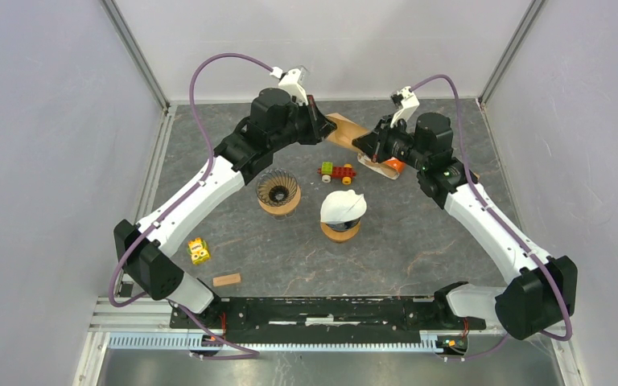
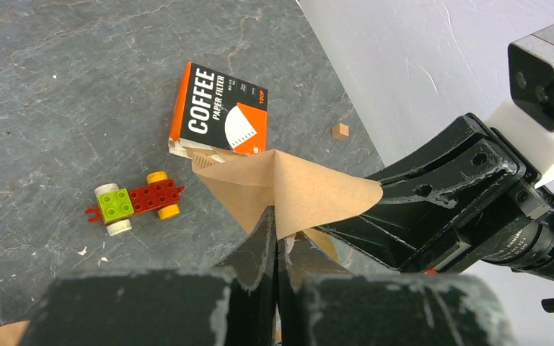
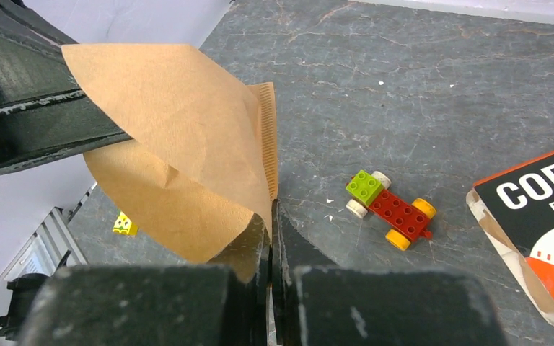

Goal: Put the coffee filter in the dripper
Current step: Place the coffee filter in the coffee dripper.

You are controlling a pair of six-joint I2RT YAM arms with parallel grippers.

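Observation:
A brown paper coffee filter [image 1: 344, 130] hangs in the air at the back of the table, held between both arms. My left gripper [image 2: 277, 225] is shut on one edge of the filter [image 2: 299, 189]. My right gripper [image 3: 270, 213] is shut on the filter's [image 3: 177, 148] crimped seam from the opposite side. The filter is spread partly open between them. An empty ribbed glass dripper [image 1: 278, 191] on a wooden ring stands below and left of the filter. A second dripper [image 1: 342, 214] beside it has a white filter in it.
An orange coffee filter box [image 1: 388, 167] lies under the right wrist. A toy brick car [image 1: 336, 171] sits between the box and the drippers. A yellow block [image 1: 199, 251] and a wooden block [image 1: 226, 280] lie near left. A small wooden cube [image 2: 340, 130] sits by the right wall.

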